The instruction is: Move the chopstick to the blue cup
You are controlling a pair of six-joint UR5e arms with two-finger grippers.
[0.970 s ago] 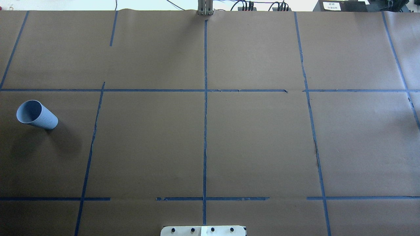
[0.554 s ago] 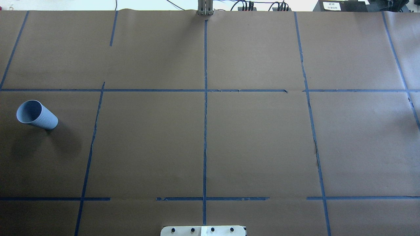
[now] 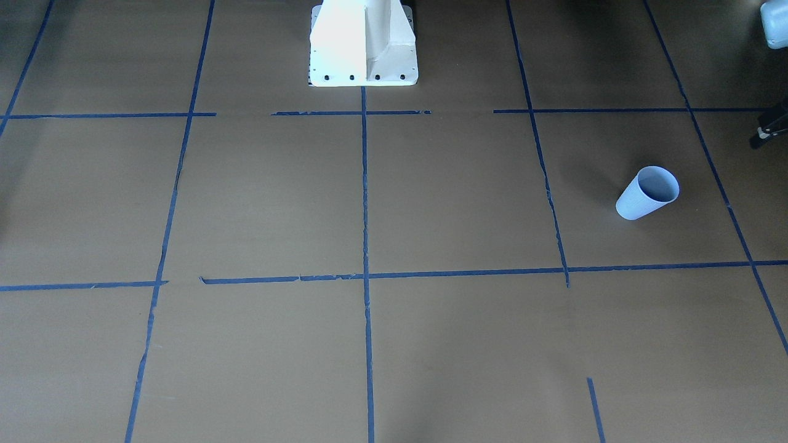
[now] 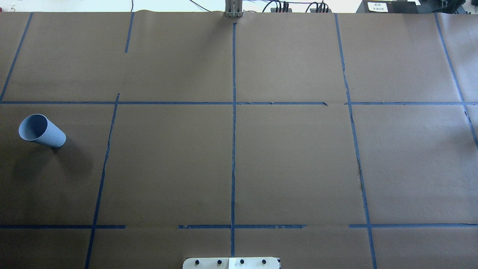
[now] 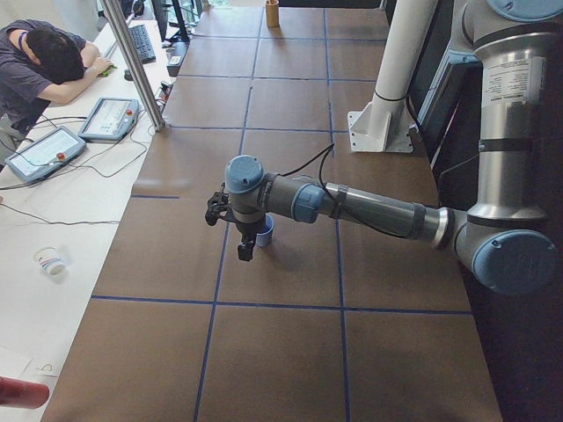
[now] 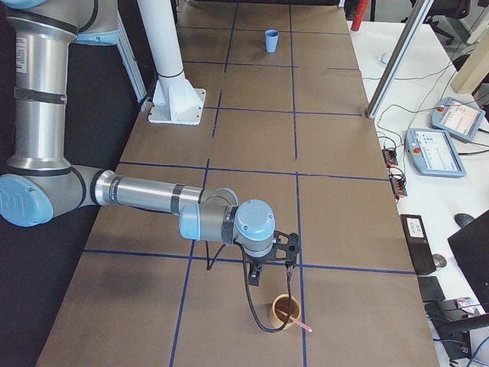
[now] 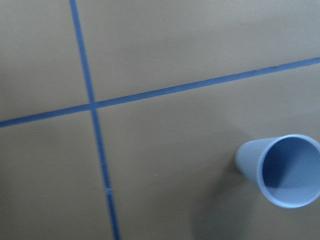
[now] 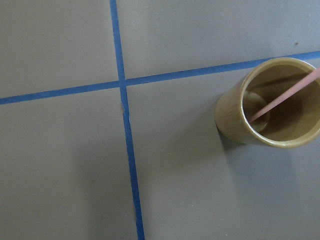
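Observation:
The blue cup (image 4: 42, 130) stands upright and empty at the table's left end; it also shows in the front view (image 3: 647, 192) and the left wrist view (image 7: 286, 170). My left gripper (image 5: 244, 251) hovers just beside and above it; it is open. A pinkish-red chopstick (image 8: 286, 99) leans inside a tan cup (image 8: 235, 117) at the table's right end. My right gripper (image 6: 254, 277) hangs just above and beside that tan cup (image 6: 286, 309); it is open. Neither wrist view shows fingers.
Brown paper with blue tape lines (image 4: 233, 130) covers the table. The white robot base (image 3: 363, 43) stands at the near middle edge. A metal post (image 5: 132, 61) rises at the far edge. A person (image 5: 44, 61) and teach pendants (image 5: 110, 119) are at a side table.

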